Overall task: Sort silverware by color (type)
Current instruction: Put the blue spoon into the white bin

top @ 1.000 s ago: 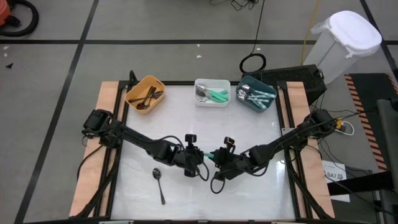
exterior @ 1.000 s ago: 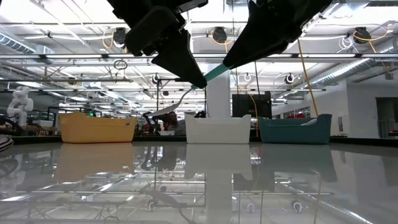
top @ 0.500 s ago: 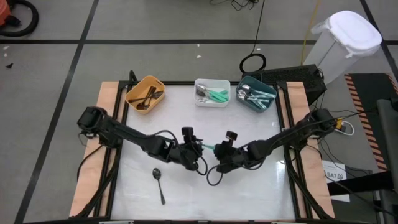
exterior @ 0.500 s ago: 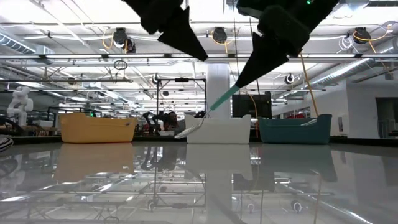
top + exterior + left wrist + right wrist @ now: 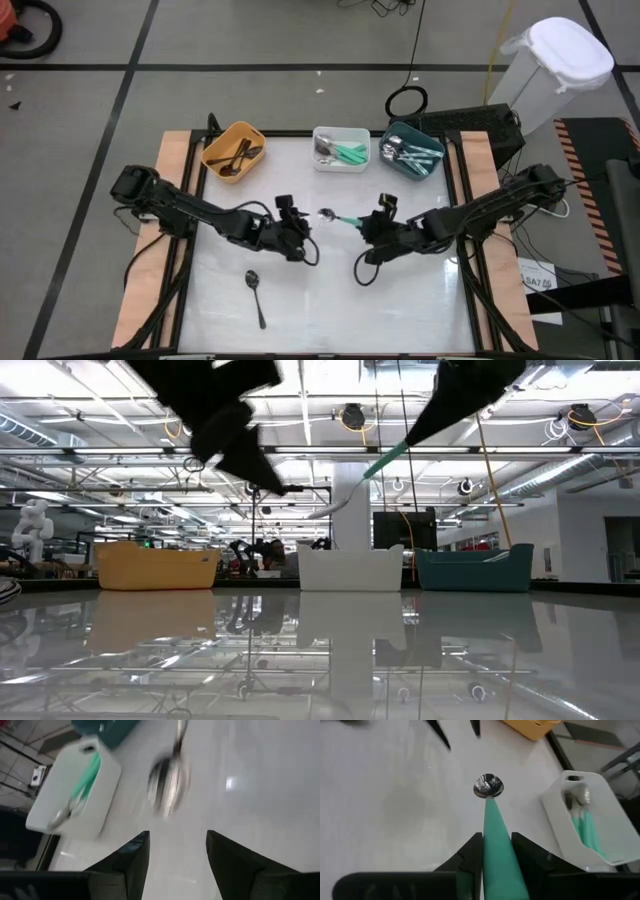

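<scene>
A handover has just been completed: the mint-handled spoon [image 5: 340, 218], which a second ago was gripped by both arms together near the middle of the counter [image 5: 420, 300], has been released by the left end effector [image 5: 297, 232] and is now carried by the right end effector [image 5: 368, 226] alone. In the right wrist view the green handle is seen pinched between the two dark fingers [image 5: 470, 857], with the shiny bowl pointing away over the bare counter. The left end effector has been drawn back toward the counter's left side, and in its own wrist view its fingers [image 5: 130, 860] are spread with nothing between them. The spoon has also been lifted and carried a little toward the far edge, where the orange bin [image 5: 234, 150], the white bin [image 5: 341, 149] and the teal bin [image 5: 412, 151] are lined up. Since mint handles already lie in the white bin, that bin is judged to be the destination, so a short carry and a drop appear to be all that remains for this piece. One black-handled spoon [image 5: 256, 296] is left lying near the front left corner of the counter, well apart from both arms, and is judged to be the left arm's next pick, presumably for the orange bin
</scene>
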`<action>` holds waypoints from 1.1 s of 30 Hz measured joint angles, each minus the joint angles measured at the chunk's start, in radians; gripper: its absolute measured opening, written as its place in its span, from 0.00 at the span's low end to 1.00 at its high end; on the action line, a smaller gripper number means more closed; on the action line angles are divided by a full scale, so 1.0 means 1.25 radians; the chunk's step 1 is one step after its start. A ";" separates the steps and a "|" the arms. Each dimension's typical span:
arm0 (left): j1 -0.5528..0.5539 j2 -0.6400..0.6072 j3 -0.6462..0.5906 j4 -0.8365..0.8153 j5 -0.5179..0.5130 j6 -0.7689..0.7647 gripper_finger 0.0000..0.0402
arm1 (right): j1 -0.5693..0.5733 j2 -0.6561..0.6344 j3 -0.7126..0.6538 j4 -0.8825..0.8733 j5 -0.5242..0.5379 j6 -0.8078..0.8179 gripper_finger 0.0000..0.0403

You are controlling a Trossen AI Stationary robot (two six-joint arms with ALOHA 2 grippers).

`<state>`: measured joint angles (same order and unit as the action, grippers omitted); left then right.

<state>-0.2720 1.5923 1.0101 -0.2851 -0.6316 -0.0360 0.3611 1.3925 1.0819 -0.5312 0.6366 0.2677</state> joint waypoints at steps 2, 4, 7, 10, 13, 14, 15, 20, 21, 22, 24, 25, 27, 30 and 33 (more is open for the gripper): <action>0.018 -0.040 -0.059 0.031 0.002 0.026 0.49 | -0.002 -0.023 -0.031 0.012 0.014 -0.008 0.19; 0.044 -0.081 -0.110 0.137 0.025 0.049 0.49 | -0.008 -0.050 -0.078 0.050 0.017 -0.020 0.19; 0.092 -0.151 -0.194 0.256 0.117 0.099 0.49 | -0.032 -0.097 -0.167 0.174 0.017 -0.062 0.19; 0.140 -0.198 -0.262 0.340 0.242 0.136 0.49 | -0.075 -0.139 -0.253 0.328 -0.001 -0.132 0.19; 0.176 -0.197 -0.269 0.383 0.282 0.146 0.49 | -0.139 -0.169 -0.314 0.436 -0.054 -0.180 0.19; 0.184 -0.197 -0.271 0.369 0.285 0.151 0.49 | -0.164 -0.176 -0.320 0.474 -0.079 -0.192 0.19; 0.191 -0.195 -0.270 0.370 0.294 0.158 0.49 | -0.187 -0.183 -0.324 0.498 -0.100 -0.205 0.19; 0.217 -0.186 -0.267 0.378 0.337 0.183 0.49 | -0.320 -0.188 -0.325 0.531 -0.199 -0.287 0.19; 0.223 -0.186 -0.267 0.379 0.338 0.189 0.49 | -0.349 -0.190 -0.327 0.532 -0.223 -0.301 0.19; 0.228 -0.186 -0.267 0.380 0.338 0.193 0.49 | -0.380 -0.190 -0.327 0.549 -0.255 -0.312 0.19; 0.236 -0.186 -0.267 0.387 0.350 0.202 0.49 | -0.443 -0.190 -0.325 0.566 -0.335 -0.329 0.19; 0.241 -0.186 -0.267 0.396 0.363 0.206 0.49 | -0.473 -0.190 -0.325 0.568 -0.366 -0.334 0.19; 0.252 -0.186 -0.267 0.415 0.386 0.213 0.49 | -0.533 -0.186 -0.325 0.583 -0.429 -0.339 0.19; 0.270 -0.186 -0.267 0.439 0.409 0.217 0.49 | -0.611 -0.184 -0.325 0.586 -0.472 -0.345 0.19; 0.284 -0.186 -0.267 0.442 0.429 0.228 0.49 | -0.674 -0.175 -0.325 0.600 -0.488 -0.348 0.19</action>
<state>0.0824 1.3594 0.6765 0.2673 -0.0957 0.2485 -0.4815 1.1738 0.6750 0.2187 0.0264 -0.1678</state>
